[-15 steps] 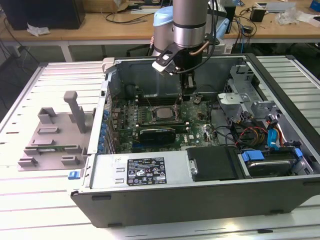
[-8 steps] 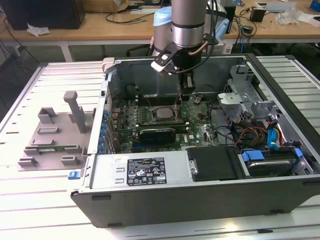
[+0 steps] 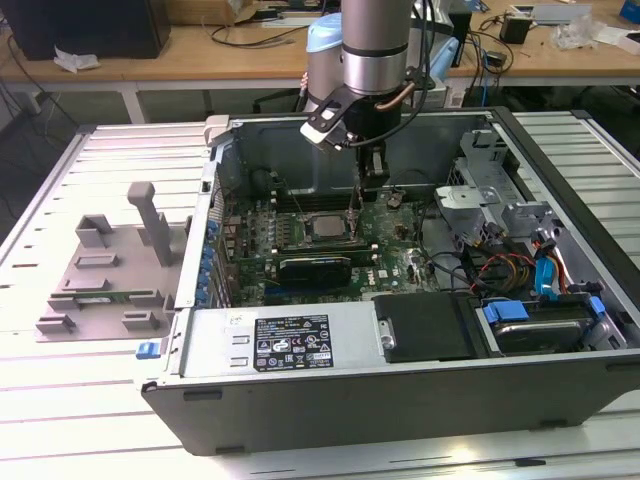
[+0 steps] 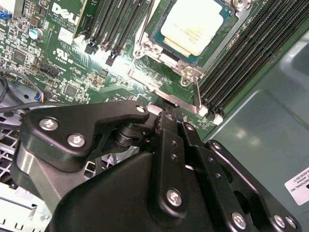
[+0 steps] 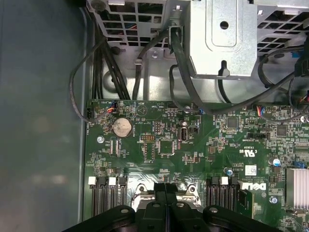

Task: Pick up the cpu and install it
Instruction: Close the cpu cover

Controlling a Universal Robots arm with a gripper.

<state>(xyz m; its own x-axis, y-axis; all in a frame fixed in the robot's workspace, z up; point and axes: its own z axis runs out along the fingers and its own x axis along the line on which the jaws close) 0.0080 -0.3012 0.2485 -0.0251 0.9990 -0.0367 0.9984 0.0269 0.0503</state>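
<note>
The cpu [image 3: 325,224] lies flat in its socket on the green motherboard [image 3: 390,250] inside the open computer case, pale silver top up. In the second wrist view the cpu [image 4: 193,24] sits inside the metal socket frame [image 4: 164,72]. My gripper [image 3: 373,183] hangs just above the board at the socket's edge, on the exterior view's right of the chip, a little higher than it. Its black fingers [image 5: 159,193] stand together, shut, with nothing between them. The gripper [image 4: 166,116] points at the socket frame's corner beside the memory slots [image 4: 231,72].
The case walls [image 3: 350,390] ring the board. A metal drive cage [image 3: 470,195] and cables [image 3: 510,270] crowd the exterior view's right. The power supply [image 3: 300,340] lies along the near side. A grey plastic fixture [image 3: 110,265] rests on the table, exterior view's left of the case.
</note>
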